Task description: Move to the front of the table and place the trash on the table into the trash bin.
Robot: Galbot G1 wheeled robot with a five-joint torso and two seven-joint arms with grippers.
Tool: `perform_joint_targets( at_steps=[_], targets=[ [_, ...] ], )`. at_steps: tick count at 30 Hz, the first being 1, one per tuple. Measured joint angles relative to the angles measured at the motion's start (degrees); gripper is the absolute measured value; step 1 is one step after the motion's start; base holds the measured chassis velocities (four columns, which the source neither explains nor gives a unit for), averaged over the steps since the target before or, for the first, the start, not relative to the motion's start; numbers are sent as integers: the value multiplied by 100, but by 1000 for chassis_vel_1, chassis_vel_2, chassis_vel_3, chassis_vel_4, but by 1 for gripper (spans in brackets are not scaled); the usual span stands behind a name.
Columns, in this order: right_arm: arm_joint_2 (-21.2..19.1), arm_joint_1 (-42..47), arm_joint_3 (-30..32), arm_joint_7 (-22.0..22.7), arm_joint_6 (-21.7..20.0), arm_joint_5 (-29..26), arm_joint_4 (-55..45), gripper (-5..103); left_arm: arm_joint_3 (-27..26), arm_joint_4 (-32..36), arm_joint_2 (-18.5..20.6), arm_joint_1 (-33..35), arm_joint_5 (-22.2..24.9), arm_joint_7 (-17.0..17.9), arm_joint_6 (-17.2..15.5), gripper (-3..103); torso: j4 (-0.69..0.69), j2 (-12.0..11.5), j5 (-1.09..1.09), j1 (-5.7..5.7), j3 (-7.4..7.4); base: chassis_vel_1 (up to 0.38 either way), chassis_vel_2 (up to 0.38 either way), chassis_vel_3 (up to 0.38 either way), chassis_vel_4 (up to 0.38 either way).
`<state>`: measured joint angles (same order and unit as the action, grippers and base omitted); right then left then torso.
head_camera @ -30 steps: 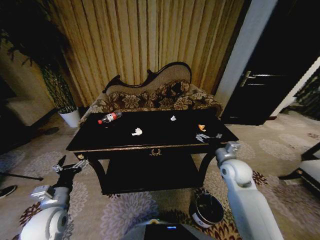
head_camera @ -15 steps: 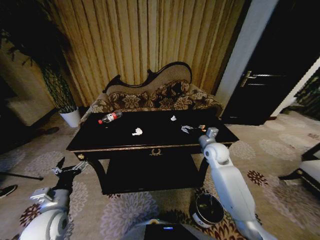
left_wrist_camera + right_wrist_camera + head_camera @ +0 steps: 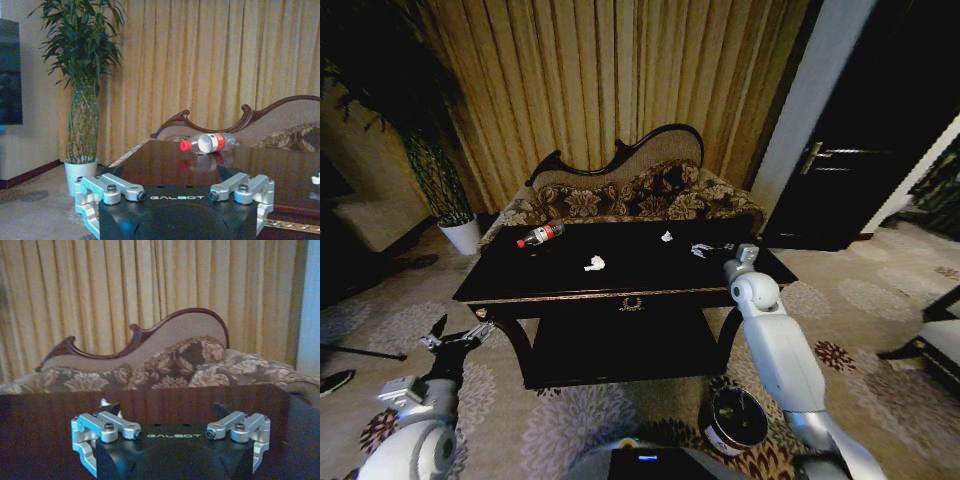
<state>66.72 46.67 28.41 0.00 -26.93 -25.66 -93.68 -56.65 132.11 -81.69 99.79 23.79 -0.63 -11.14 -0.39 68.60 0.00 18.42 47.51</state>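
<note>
The right gripper (image 3: 701, 250) is wide open over the table's (image 3: 620, 290) right end, and the small white scrap (image 3: 666, 237) lies just beyond it, toward the back edge.

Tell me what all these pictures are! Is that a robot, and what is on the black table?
Yes, it is a robot with two arms. One picture comes from a camera on its head, looking down at a black table in front of a sofa. The other two come from cameras on its wrists.

On the table lie a plastic bottle with a red cap, a crumpled white paper and a small white scrap. That is trash for the black bin on the floor.

The right gripper reaches over the table, open and holding nothing. The left gripper waits low beside the table, open too.
</note>
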Motion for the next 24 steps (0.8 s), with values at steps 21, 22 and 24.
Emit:
perform_joint_targets(
  at_steps=[21, 22, 24],
  targets=[
    [-43, -302, -104, 0, -14, 281, 961, 100, 9, -34, 7, 63, 34, -58, 102, 100, 2, 0, -1, 0, 0, 0, 0, 0, 0],
    [-44, -311, -105, 0, -13, 278, 986, 100, 14, -35, 1, 67, 34, -66, 107, 100, 2, 0, 0, -1, 0, 0, 0, 0, 0],
    [-62, -314, -97, 0, -9, 272, 1014, 100, 20, -40, -4, 68, 33, -81, 113, 100, 2, 0, 0, 0, 0, 0, 0, 0, 0]
  ],
)
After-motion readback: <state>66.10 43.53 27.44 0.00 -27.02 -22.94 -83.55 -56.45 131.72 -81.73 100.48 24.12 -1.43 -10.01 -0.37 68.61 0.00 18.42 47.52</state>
